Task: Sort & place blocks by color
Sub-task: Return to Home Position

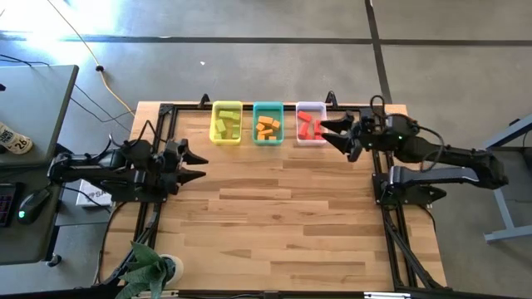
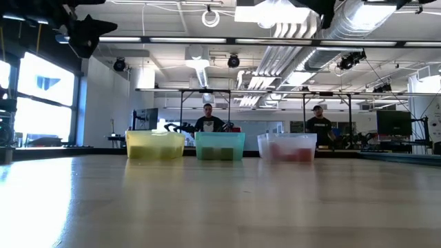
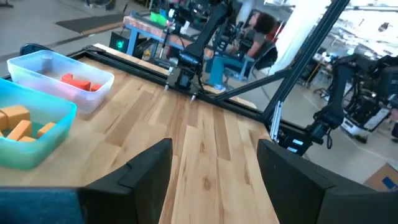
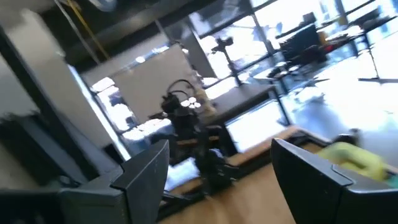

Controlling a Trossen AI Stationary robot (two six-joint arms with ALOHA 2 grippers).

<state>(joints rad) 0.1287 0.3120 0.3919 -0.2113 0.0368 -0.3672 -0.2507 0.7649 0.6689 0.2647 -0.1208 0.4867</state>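
The desk (image 1: 274, 216) carries a yellow bin (image 1: 214, 123), teal bin (image 1: 255, 124) and clear bin (image 1: 298, 124) along its far edge. The left gripper (image 1: 198, 165) at the left side and the right gripper (image 1: 330, 133) beside the clear bin both gape, empty. Green blocks (image 1: 226, 126), orange blocks (image 1: 267, 128) and red blocks (image 1: 311, 129) lie inside, in that order. They are likely light and rigid, best pinched across flat sides.

Even overhead light falls on the wooden desk (image 1: 283, 224), leaving only soft shadows; glare whitens the concrete floor (image 1: 41, 21) at far left. At desk level, ceiling lights (image 2: 262, 12) and a bright left window (image 2: 43, 96) lay a sheen on the blurred near boards. The right wrist view is smeared, its windows (image 4: 348, 68) blown out.
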